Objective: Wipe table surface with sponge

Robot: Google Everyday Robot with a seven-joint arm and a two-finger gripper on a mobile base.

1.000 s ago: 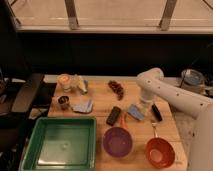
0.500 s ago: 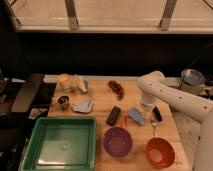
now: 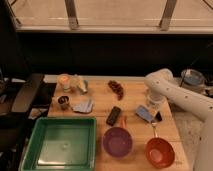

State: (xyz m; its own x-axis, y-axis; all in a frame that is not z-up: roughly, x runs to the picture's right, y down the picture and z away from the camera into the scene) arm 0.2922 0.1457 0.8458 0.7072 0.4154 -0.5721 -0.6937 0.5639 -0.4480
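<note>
A blue sponge (image 3: 143,113) is held over the wooden table (image 3: 97,97), right of centre. My white arm comes in from the right and bends down over it. My gripper (image 3: 151,107) is at the sponge's upper right edge, holding it. A small dark part (image 3: 158,116) shows just right of the sponge.
A green tray (image 3: 35,145) sits at the front left, with a purple bowl (image 3: 117,141) and an orange bowl (image 3: 160,152) at the front. A black bar (image 3: 114,115), a grey-blue cloth (image 3: 83,106), a brown cluster (image 3: 116,87), cups (image 3: 64,80) and a glass bowl (image 3: 192,77) stand around.
My arm has shifted to the right. The sponge has moved slightly to the right with it.
</note>
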